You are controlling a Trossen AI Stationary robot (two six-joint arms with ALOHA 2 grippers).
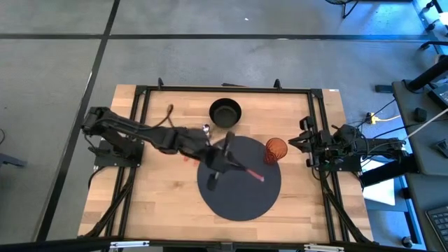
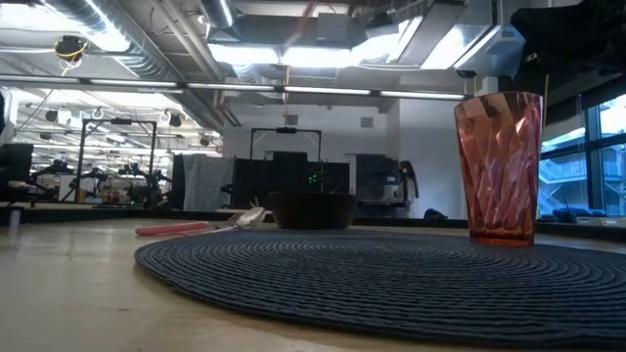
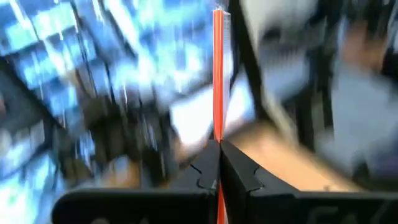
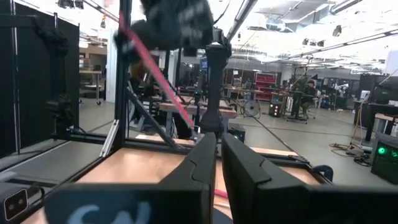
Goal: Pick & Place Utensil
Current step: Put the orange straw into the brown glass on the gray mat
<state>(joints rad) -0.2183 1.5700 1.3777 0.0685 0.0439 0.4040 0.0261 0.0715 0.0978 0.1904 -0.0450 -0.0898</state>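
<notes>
Left gripper (image 1: 225,155) clamps a red-handled utensil (image 1: 250,172) above the round dark mat (image 1: 238,199), near the table's middle. Right gripper (image 1: 297,142) sits by the right edge beside the red tumbler (image 1: 275,150), fingers nearly together, empty. No readable writing anywhere.

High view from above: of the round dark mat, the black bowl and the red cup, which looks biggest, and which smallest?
1. The round dark mat, by far the largest.
2. The black bowl.
3. The red cup, a little smaller than the bowl across, though it is seen mostly from above.
</notes>
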